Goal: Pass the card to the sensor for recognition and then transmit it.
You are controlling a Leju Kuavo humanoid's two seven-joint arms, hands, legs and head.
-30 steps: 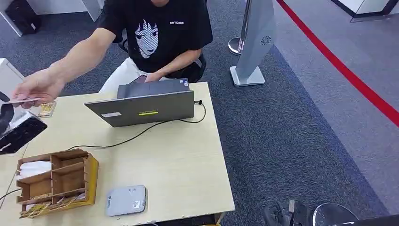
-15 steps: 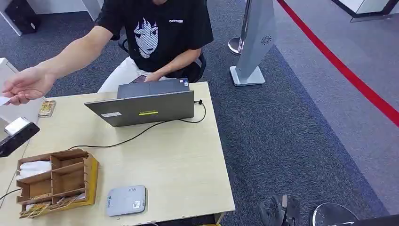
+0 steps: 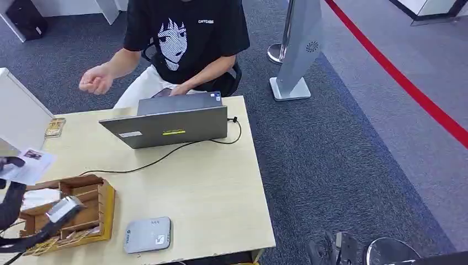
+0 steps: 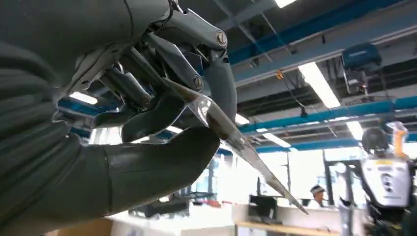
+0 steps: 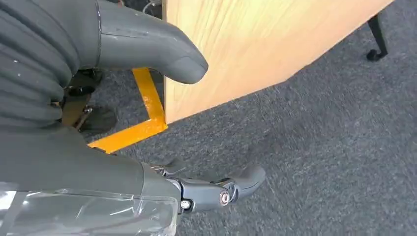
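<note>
Card [image 3: 25, 164] now sits in the left hand [image 3: 8, 190] at the far-left edge of the head view, above the wooden organizer [image 3: 69, 212]; a second ago the person was reaching across holding it out, and half a second ago their arm was still stretched out. Person's hand [image 3: 95, 83] is now withdrawn near their torso, so handover looks done; next step is likely the sensor [image 3: 148, 234], the grey pad near the table's [image 3: 209, 187] front edge, well apart from the card. Card looks white, thin, with a small dark printed patch, tilted. Laptop [image 3: 165, 126] unchanged.

Left wrist view: card [image 4: 231, 142] seen edge-on, thin, glossy, semi-transparent, pinched between thumb and dark fingers [image 4: 177, 64] of the left hand [image 4: 147, 123], most of it sticking out free.

Right wrist view: right hand [image 5: 162, 147] hangs beside the table edge [image 5: 255, 44] over grey carpet, holding nothing, thumb and fingers apart.
</note>
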